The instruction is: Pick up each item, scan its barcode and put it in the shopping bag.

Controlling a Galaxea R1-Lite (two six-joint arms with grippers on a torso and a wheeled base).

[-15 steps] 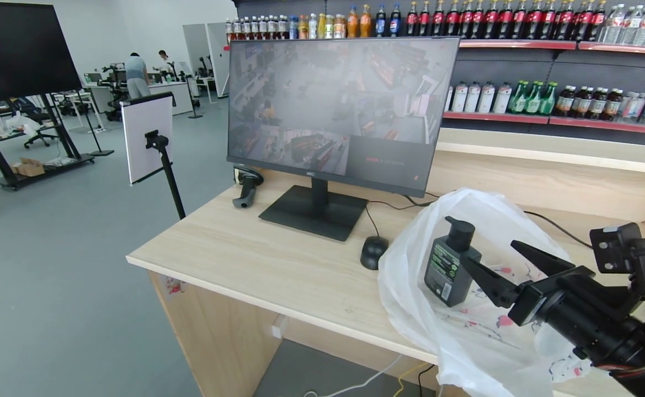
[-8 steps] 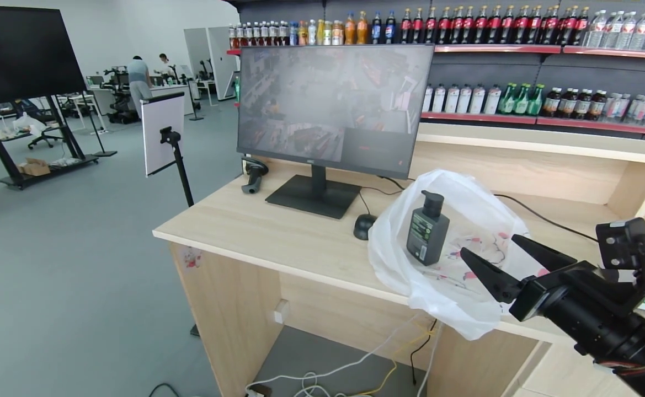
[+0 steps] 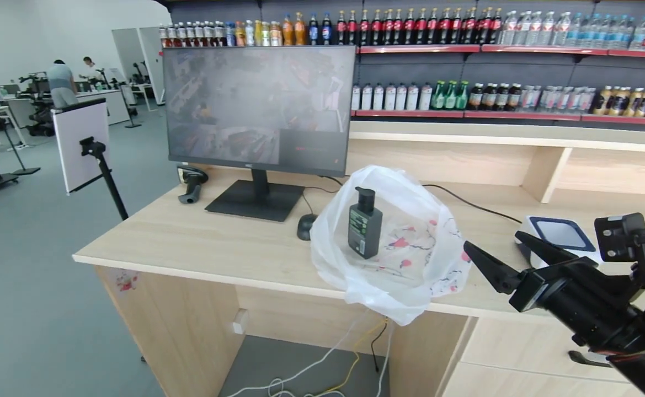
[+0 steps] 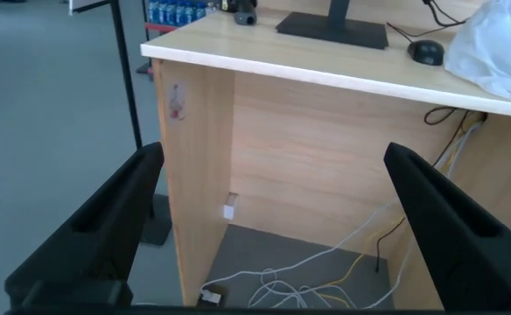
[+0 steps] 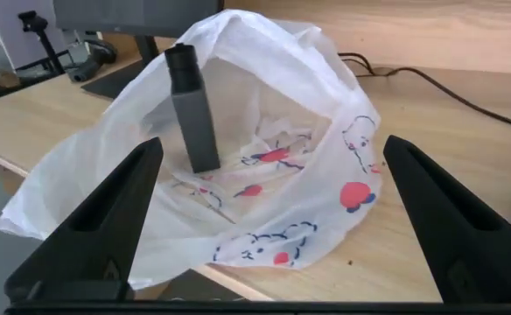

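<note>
Black left gripper: jaws wide, empty, sitting above worktop height and facing its wood side panel. On top, from the left: handheld scanner, monitor, mouse. White bag is at the front edge, mouth open, with a dark pump bottle upright inside (label visible from the head view). Right gripper: jaws wide, empty, just right of the bag, not touching. Flat scanner is behind it.
</note>
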